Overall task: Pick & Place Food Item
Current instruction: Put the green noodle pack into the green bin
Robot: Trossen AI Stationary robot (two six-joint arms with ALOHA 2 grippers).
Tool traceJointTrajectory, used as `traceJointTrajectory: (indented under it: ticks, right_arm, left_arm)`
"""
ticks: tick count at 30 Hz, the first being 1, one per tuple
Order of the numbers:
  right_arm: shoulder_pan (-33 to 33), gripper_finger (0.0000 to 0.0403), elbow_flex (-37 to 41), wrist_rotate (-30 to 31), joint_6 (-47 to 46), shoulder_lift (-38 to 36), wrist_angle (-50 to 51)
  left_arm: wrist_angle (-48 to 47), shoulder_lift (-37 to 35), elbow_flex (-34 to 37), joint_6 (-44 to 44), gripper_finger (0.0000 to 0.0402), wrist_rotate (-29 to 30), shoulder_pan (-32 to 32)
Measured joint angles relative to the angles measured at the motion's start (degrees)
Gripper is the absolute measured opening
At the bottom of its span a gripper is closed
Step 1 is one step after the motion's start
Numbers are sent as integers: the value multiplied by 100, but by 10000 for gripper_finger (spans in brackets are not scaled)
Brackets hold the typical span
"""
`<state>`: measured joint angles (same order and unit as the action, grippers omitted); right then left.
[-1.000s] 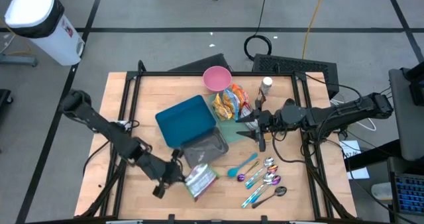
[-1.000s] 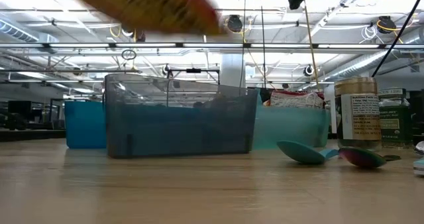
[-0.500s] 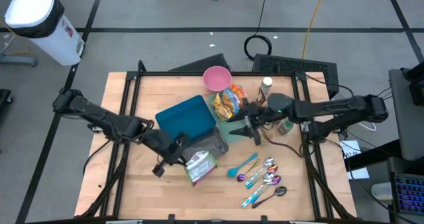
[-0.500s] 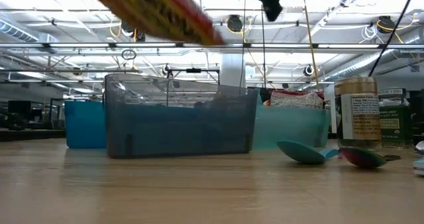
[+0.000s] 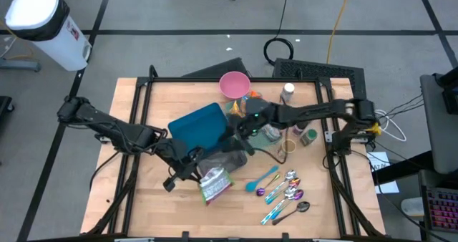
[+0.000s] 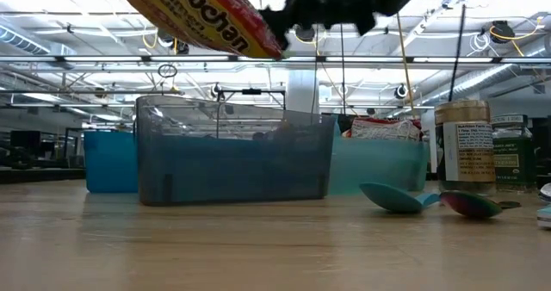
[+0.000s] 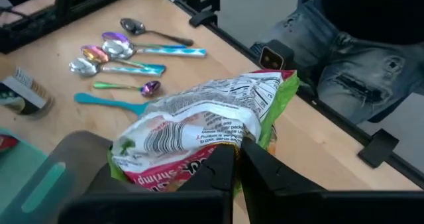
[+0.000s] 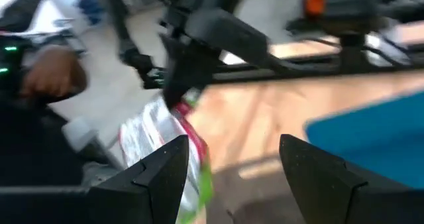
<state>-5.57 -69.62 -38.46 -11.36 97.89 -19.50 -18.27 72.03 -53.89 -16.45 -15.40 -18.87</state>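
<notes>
One noodle packet [image 5: 215,184] hangs above the table's near edge, clenched in the left gripper [image 5: 192,172] beside the grey bin [image 5: 227,158]. Several spoons [image 5: 285,192] lie nearby. Over that bin, the right gripper [image 5: 242,129] hovers, fingers parted and holding nothing. Snack bags [image 5: 242,107] fill the teal tray behind.

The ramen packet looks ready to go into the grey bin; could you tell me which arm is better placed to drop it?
The left: its pincer is shut on the ramen packet beside the grey bin; the right pincer is open and empty.
</notes>
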Motion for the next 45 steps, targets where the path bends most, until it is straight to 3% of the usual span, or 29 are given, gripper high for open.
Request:
traceJointTrajectory:
  ticks: [6,10,15,25,30,38,45]
  right_arm:
    - [216,228,-498,-1091,-133,819,-576]
    - [279,228,-632,-1433,-394,1191,-609]
    - [354,228,-645,-1466,-471,1443,-724]
    - [638,213,-641,-2784,-1064,1484,-854]
    - [735,201,-641,-2714,-1372,1479,-945]
    - [763,179,-634,-1186,-1695,1479,-819]
    - [793,175,-632,-953,-1564,1481,-783]
  left_arm:
    - [35,-3,0,-19,12,43,-54]
    - [217,-3,0,-169,11,35,-151]
    - [229,-3,0,-190,10,39,-151]
    - [175,-3,0,-7,10,321,13]
    - [102,-3,0,30,21,967,24]
    - [122,-9,0,-11,16,1104,22]
    - [148,-9,0,-52,8,1119,22]
